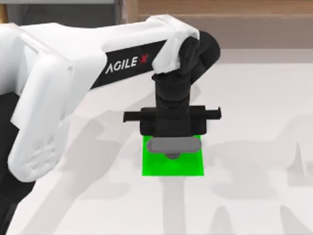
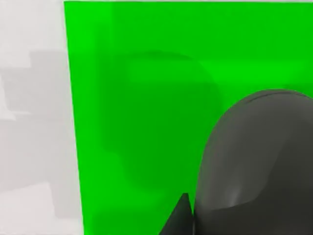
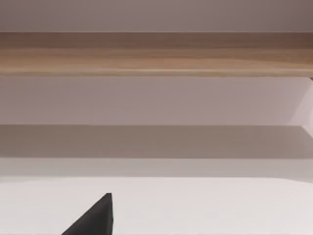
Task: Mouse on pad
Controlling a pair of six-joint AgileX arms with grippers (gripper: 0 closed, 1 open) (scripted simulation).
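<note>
Green pad [image 1: 172, 164] lies mid-table; your left gripper [image 1: 172, 128] hangs over its far edge with the grey mouse [image 1: 174, 145] beneath it, over the pad. You cannot tell whether the fingers clamp it.

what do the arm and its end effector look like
The left arm has bulky white rounded shells and a black band lettered AGILE in white with a red X. Its wrist is black, ending in the left end effector: a black block with a thin black crossbar. One black pointed fingertip shows in the left wrist view.
</note>
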